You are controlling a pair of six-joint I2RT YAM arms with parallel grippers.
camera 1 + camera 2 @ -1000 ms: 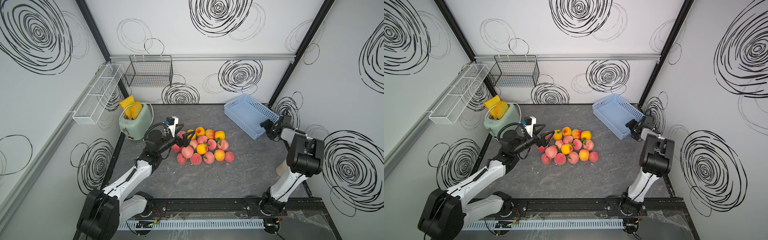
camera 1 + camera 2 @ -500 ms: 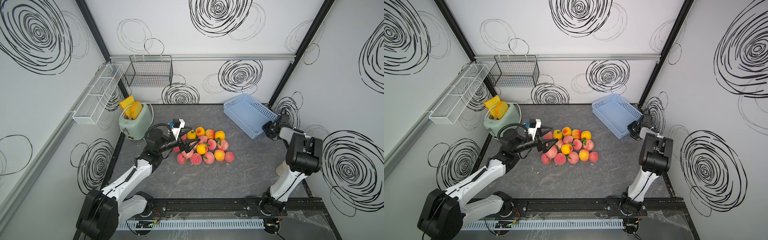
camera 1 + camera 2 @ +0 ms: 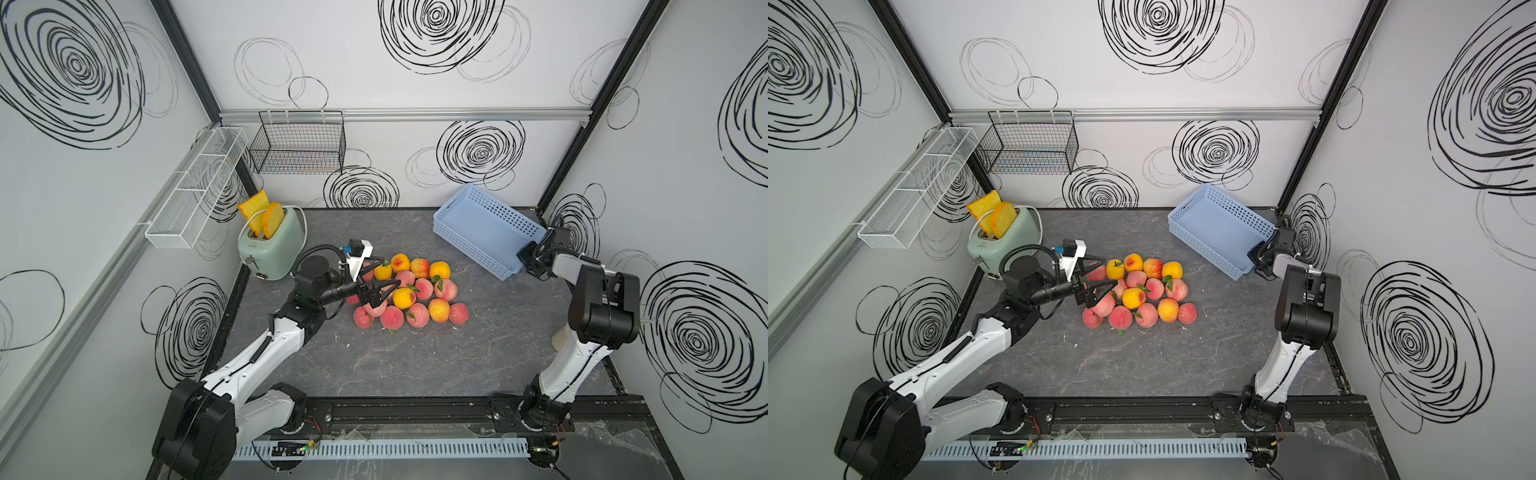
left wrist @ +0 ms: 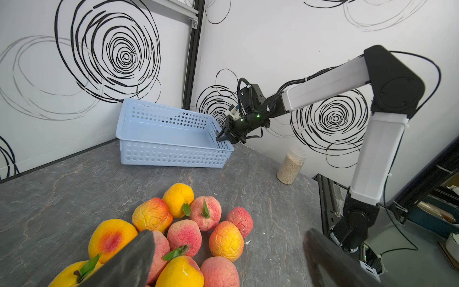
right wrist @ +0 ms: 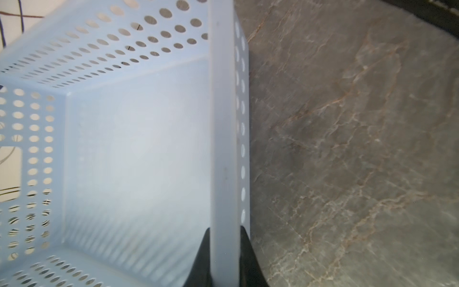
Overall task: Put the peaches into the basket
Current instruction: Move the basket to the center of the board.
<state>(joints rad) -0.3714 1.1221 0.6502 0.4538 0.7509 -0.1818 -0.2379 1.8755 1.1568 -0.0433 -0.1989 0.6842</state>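
Perforated blue plastic basket (image 5: pixel 223 124) rim pinched between right fingers (image 5: pixel 198 263); left fingers (image 4: pixel 126 261) spread wide above wrinkled, rounded peaches (image 4: pixel 184 234).

White links (image 3: pixel 266 345), black joints (image 3: pixel 602 320), ribbed black cable (image 3: pixel 320 248), black left hand (image 3: pixel 388 274).

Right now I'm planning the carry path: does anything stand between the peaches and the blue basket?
Nothing visible does: the table between the peaches and the basket is bare. The right gripper, shut on the basket's rim, and the jar beside that arm sit off the path.
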